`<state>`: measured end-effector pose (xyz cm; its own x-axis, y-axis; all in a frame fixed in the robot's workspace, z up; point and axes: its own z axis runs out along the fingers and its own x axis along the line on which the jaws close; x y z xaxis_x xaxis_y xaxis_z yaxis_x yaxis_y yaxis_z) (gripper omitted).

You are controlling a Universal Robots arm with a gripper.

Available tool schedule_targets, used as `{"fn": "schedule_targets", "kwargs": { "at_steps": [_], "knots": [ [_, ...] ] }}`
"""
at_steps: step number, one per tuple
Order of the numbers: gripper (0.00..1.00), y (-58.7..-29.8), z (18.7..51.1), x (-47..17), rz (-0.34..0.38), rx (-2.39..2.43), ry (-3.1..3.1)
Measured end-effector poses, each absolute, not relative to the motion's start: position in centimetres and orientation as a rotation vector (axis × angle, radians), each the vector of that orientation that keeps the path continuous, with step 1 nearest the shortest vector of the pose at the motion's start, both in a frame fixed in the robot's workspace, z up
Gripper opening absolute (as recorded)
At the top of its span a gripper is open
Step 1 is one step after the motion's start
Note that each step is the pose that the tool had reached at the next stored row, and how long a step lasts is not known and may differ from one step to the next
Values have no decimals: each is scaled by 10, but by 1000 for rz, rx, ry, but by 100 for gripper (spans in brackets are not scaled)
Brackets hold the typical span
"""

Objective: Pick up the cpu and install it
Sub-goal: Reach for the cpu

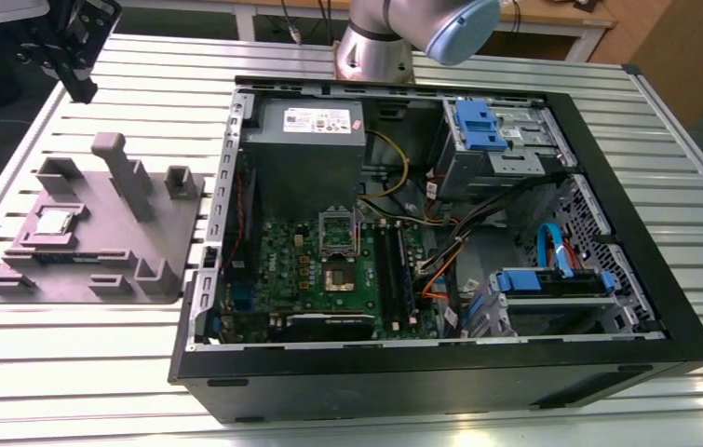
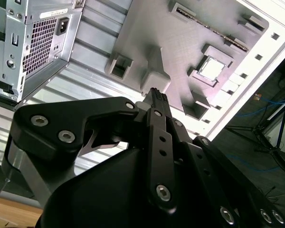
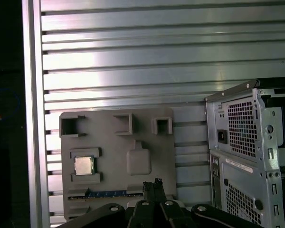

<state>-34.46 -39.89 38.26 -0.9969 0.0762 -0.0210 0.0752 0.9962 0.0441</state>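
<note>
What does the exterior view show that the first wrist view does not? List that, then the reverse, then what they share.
Exterior view: the open case's inside, with the motherboard, its cpu socket, the blue drive brackets and the arm's base.
First wrist view: the case's rear face, with its power inlet and vent grille.
Shared: the cpu seated in a pocket of the grey tray, which lies on the slatted table beside the case.
</note>
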Motion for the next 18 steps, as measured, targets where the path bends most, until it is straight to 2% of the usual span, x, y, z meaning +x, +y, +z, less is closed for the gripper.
{"fn": "schedule_targets", "kwargs": {
  "at_steps": [18],
  "knots": [
    [10, -399, 382, -363, 68, 118, 3116]
  ]
}}
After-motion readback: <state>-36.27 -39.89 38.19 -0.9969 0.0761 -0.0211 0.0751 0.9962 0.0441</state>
